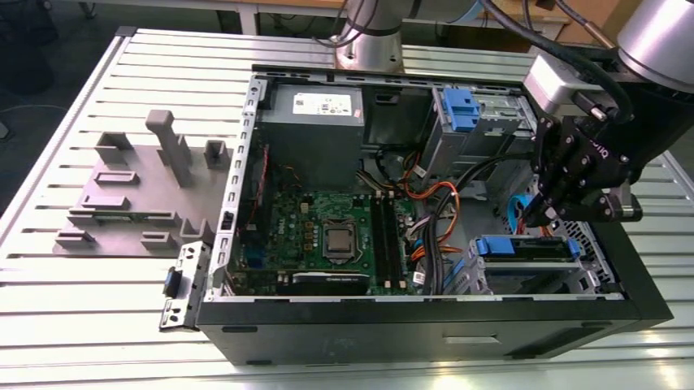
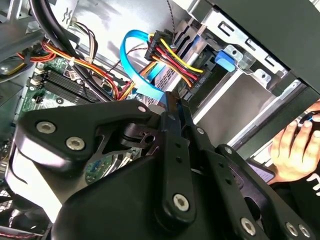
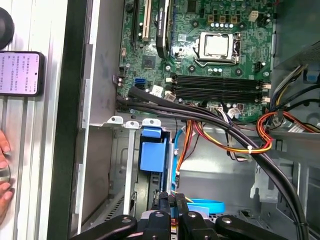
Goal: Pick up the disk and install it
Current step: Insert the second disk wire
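A slatted metal table (image 1: 65, 309) fills the exterior view, with dark floor past its upper left corner and the arm's base (image 1: 375, 41) standing at the top edge. On the exterior view's left sits a grey fixture (image 1: 141, 195) of blocks and upright posts. An open computer case (image 1: 434, 325) lies on its side across the middle and right. Inside it are the green motherboard (image 1: 314, 219), a grey power supply box (image 1: 314, 122) in the upper middle, and a tangle of orange, red and yellow cables (image 1: 434, 211). In the first wrist view a phone (image 3: 20, 72) lies on the slats beside the case wall, and a person's hand (image 2: 295, 145) rests just outside the case.

The disk (image 1: 531, 248) sits in the drive bay in the case's lower right corner — its blue bracket (image 3: 152, 152) lies close to the case wall. The gripper (image 1: 548, 213) hangs just above and slightly to the right of it (contact cannot be judged). In the first wrist view the bracket lies just ahead of the gripper (image 3: 172, 212), with a looped blue flat cable (image 3: 205, 204) beside it. The gripper is clenched.
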Tool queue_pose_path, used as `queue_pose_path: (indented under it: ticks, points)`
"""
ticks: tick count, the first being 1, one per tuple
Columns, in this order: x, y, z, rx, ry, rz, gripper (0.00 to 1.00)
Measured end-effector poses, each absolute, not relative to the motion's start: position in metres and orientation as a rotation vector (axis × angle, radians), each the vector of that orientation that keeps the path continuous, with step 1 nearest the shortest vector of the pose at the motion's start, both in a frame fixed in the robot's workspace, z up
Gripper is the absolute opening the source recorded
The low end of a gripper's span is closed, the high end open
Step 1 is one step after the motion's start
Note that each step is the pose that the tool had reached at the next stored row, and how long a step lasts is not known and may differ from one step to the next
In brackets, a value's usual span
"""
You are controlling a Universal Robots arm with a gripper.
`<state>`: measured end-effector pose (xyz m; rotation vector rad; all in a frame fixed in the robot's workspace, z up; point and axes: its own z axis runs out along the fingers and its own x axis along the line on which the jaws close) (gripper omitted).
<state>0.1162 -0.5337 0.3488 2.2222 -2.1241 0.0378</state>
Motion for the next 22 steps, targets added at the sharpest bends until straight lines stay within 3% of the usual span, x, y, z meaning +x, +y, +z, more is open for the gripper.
queue_pose_path:
  ticks: [22]
  points:
    - [0.116,-0.549,0.338,2.228,-2.129,0.04,0.16]
